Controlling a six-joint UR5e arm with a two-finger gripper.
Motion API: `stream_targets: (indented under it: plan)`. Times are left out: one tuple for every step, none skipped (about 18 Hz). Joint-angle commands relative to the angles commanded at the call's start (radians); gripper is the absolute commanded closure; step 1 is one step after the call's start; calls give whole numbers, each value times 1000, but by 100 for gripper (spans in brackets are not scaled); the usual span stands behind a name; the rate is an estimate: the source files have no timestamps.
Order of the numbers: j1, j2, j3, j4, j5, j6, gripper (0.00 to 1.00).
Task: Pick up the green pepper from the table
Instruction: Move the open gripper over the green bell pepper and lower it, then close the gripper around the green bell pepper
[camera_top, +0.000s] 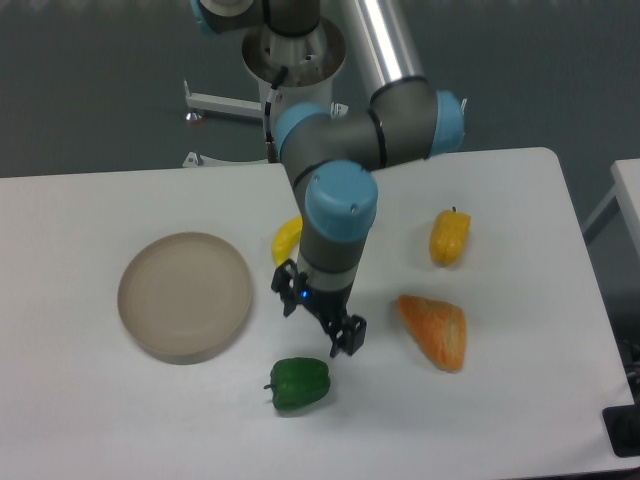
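Observation:
The green pepper lies near the front of the white table, dark green and glossy, its stem pointing left. My gripper hangs just above and slightly behind it, a little to the right. Its two fingers are spread apart with nothing between them. The arm's wrist hides most of the banana behind it.
A beige round plate sits at the left. One end of a yellow banana shows beside the arm. An orange wedge-shaped piece lies to the right, with a small yellow-orange pepper behind it. The robot base stands at the table's back edge.

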Motion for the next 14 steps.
stream_targets:
  plan:
    - [-5,-8,-6,3,2,46,0]
    - [-6,-12,-12,9,2,97,0]
    - [-6,-14,-15,15,0,123,0]
    - [-6,-14,-18,20,0,143,0]
    - [-6,-14,-24,21,0,152,0]
    - [-6,-15,-26,23,0,154,0]
    - [-6,-20,-29,26,0,154,0]
    - [-6,-26,-29,37,0,154,0]
    - [-8,-38,-29,60,0,154,0]
    - [-14,-45,-29,80,2,152,0]
    - [-17,-51,-29,95,2,152,0]
    - [-17,-58,-29,109,0,152,0]
    - [-19,-61,-31,109,0,152,0]
    - [-22,-68,-32,110,0,152,0]
